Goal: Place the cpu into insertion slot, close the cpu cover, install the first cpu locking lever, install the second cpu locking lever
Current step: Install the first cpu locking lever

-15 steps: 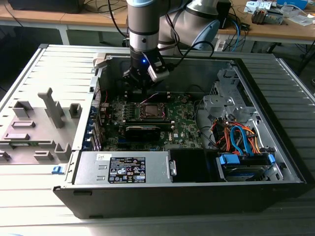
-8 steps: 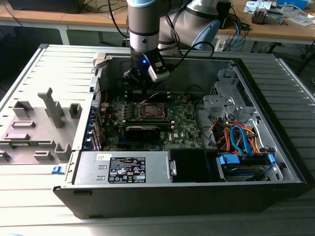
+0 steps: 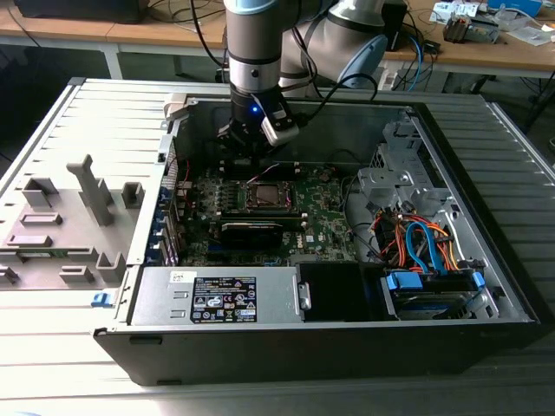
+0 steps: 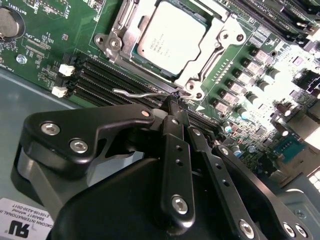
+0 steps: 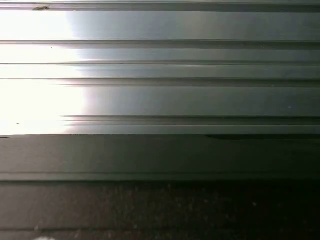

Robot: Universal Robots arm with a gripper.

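- Open computer case lying on its side on the desk, seen in the exterior view; the arm reaches down into it over the green motherboard.
- End effector, second wrist view: its two black fingers come together to a narrow tip, drawn all but closed. The tip meets a thin wire locking lever at the socket's edge. Whether the lever is truly pinched or merely touched cannot be told.
- The cpu, silvery-grey top up, already lies in the insertion slot; in the exterior view the slot sits just below the wrist.
- The cpu cover, a silver frame, appears to lie flat around the chip, so the work seems to stand at the lever stage.
- Dark memory slots run just beside the lever, between it and the case wall.
- Risks, as a judgement: the springy wire could slip off the narrow tip and snap back; a lever pushed down without catching its hook would leave the cover unclamped; a drifting tip could scrape the memory slots or nearby board parts.
- First wrist view: ribbed grey metal, nothing of the task.
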